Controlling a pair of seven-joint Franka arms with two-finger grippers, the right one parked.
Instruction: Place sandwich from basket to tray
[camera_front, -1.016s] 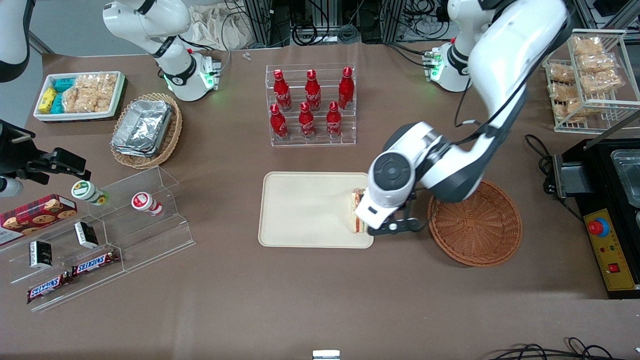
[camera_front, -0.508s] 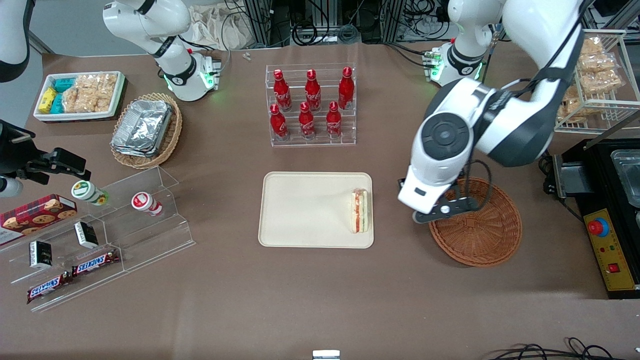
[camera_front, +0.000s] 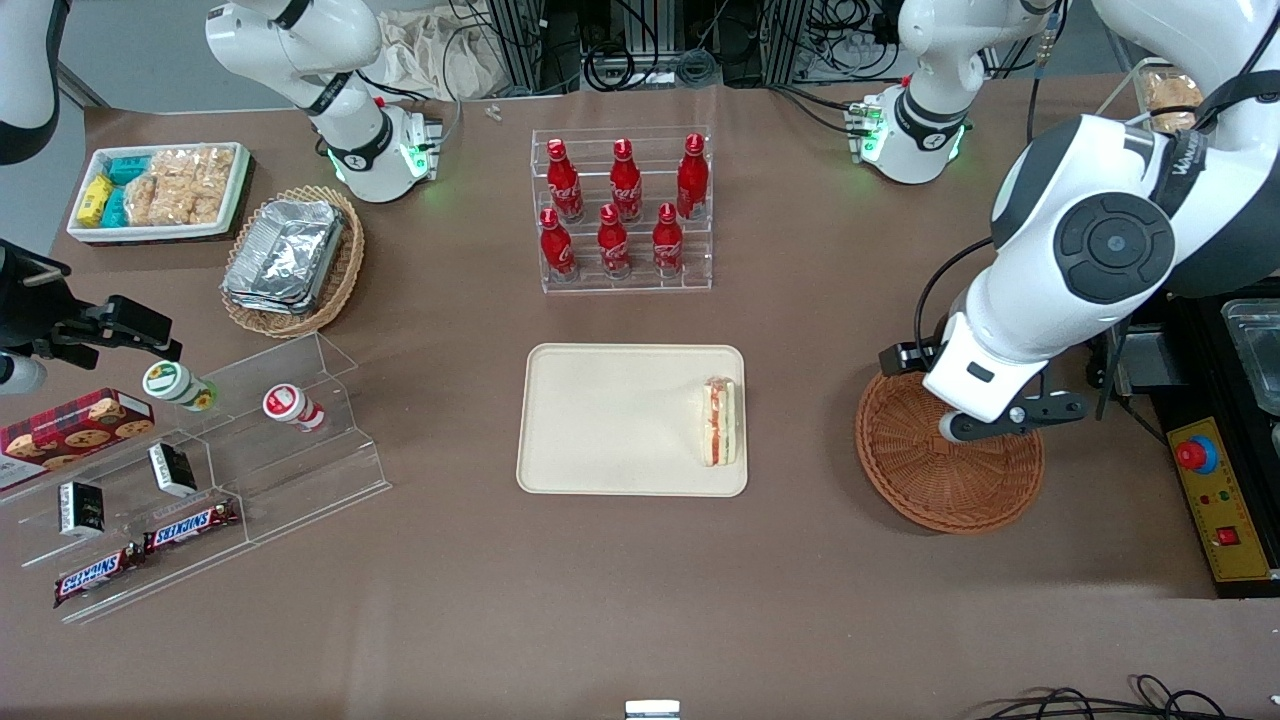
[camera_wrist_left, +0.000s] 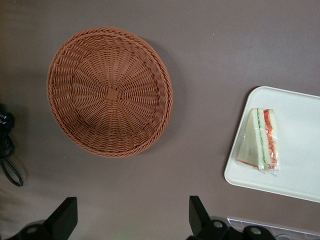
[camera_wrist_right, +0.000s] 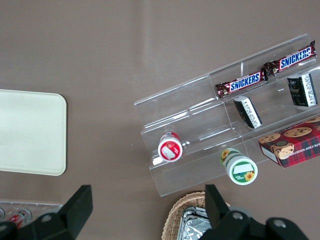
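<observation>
The sandwich (camera_front: 722, 421) (camera_wrist_left: 260, 140), a wrapped wedge of pale bread with red and green layers, lies on the beige tray (camera_front: 610, 420) (camera_wrist_left: 300, 140), close to the tray edge nearest the basket. The reddish-brown wicker basket (camera_front: 930, 480) (camera_wrist_left: 110, 92) holds nothing. My left gripper (camera_front: 1000, 420) (camera_wrist_left: 131, 210) hangs high above the basket, well apart from the sandwich. It is open, with bare table showing between its fingers.
A clear rack of red bottles (camera_front: 622, 210) stands farther from the front camera than the tray. A tan basket of foil containers (camera_front: 292, 262), a white snack tray (camera_front: 158, 190) and an acrylic snack stand (camera_front: 200, 470) lie toward the parked arm's end. A black appliance (camera_front: 1215, 450) stands beside the basket.
The gripper has let go of the sandwich on the tray. It has risen and swung toward the working arm's end, now over the basket. The sandwich stays on the tray.
</observation>
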